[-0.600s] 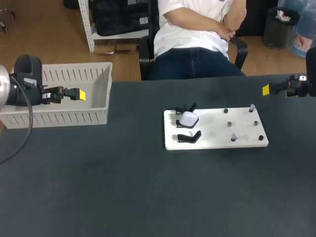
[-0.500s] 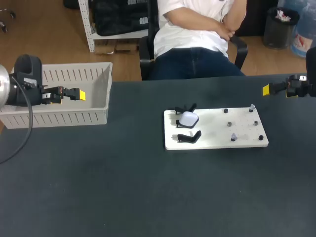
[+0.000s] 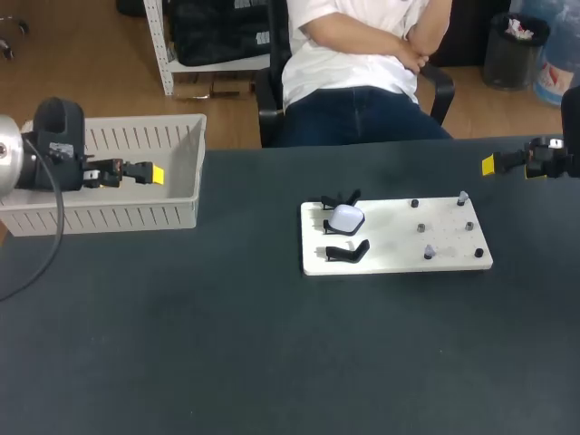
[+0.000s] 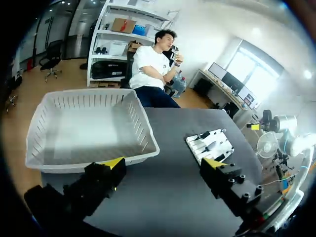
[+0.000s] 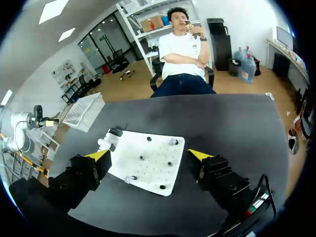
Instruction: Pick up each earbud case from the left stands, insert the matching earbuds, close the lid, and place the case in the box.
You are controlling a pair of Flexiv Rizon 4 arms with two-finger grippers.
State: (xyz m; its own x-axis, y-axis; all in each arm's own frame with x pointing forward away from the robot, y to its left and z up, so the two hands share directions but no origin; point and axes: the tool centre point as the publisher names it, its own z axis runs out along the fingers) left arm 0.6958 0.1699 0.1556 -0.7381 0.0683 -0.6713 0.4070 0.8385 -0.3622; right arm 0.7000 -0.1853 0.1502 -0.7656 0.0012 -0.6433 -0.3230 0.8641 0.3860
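Slightly, the left gripper [image 3: 157,173] has edged away from the box [image 3: 109,138] toward the white board [image 3: 399,245]; the right gripper [image 3: 489,164] has not stirred. Both stand released, fingers wide, holding nothing. Well ahead of the left gripper, across the tabletop [image 3: 227,344], the white earbud case [image 3: 346,217] sits on its stand at the board's nearer end. The reach should probably arrive above the case, fingers straddling its sides, before lowering.
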